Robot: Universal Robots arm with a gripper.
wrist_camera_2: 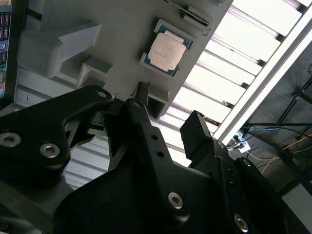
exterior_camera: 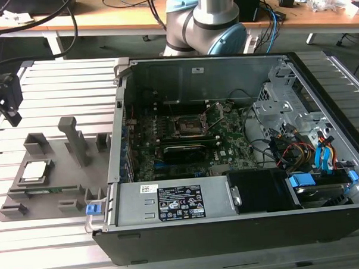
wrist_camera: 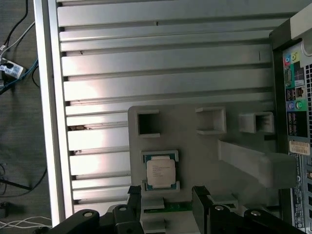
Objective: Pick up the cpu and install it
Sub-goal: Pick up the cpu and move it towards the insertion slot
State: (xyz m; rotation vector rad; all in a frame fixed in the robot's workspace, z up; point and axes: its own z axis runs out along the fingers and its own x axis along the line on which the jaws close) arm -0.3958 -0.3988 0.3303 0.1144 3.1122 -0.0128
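1. The gripper hangs over the far-left corner of the grey tray. Its two fingers are spread apart with nothing between them.
2. The cpu lies flat in a square nest of that tray, silvery top up, well below the fingertips and not touched by them.
3. The tray rests on the slatted metal table, at the exterior view's left of the open computer case.
4. Inside the case, the black socket frame sits on the motherboard, toward the far side.

Showing nothing legible: white sticker on the computer case and the cpu lid both bearing print too small to read.
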